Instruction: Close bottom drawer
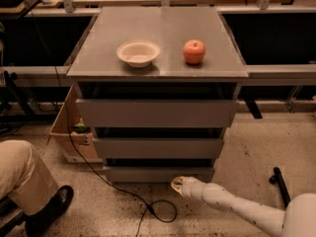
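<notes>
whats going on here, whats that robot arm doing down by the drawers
A white robot arm reaches in low from the bottom right. Its gripper is near the floor, just in front of the slim grey bottom drawer of a grey three-drawer cabinet. I cannot tell whether it touches the drawer front. On the cabinet top sit a cream round bowl and a red apple, apart from each other. A person's tan-trousered leg shows at the left.

Speckled floor (256, 147), cardboard box (65, 128), black cable (148, 207), gripper (177, 185) low above floor
</notes>
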You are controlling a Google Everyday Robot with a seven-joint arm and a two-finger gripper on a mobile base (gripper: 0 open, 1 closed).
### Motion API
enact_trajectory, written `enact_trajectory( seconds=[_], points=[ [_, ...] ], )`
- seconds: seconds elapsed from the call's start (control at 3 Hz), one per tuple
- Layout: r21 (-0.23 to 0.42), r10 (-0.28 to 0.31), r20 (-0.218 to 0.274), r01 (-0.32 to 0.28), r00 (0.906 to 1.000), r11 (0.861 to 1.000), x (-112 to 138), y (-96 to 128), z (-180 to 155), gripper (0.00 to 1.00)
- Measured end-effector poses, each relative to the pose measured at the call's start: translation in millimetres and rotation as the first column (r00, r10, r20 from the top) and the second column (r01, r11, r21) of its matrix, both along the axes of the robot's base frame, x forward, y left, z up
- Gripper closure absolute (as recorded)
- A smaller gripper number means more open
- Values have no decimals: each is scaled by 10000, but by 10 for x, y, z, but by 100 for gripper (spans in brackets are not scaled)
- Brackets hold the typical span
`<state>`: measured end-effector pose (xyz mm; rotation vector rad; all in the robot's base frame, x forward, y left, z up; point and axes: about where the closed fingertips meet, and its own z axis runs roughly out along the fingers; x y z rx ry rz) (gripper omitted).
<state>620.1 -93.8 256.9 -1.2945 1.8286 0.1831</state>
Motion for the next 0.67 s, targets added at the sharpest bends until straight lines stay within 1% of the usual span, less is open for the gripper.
enact_trajectory(
  seconds=[0.33,0.67],
  points=[
    [-356,283,131,-278,9995,9990,-178,26,202,97],
    [-356,283,131,-278,9995,9990,-178,26,202,74]
  ],
)
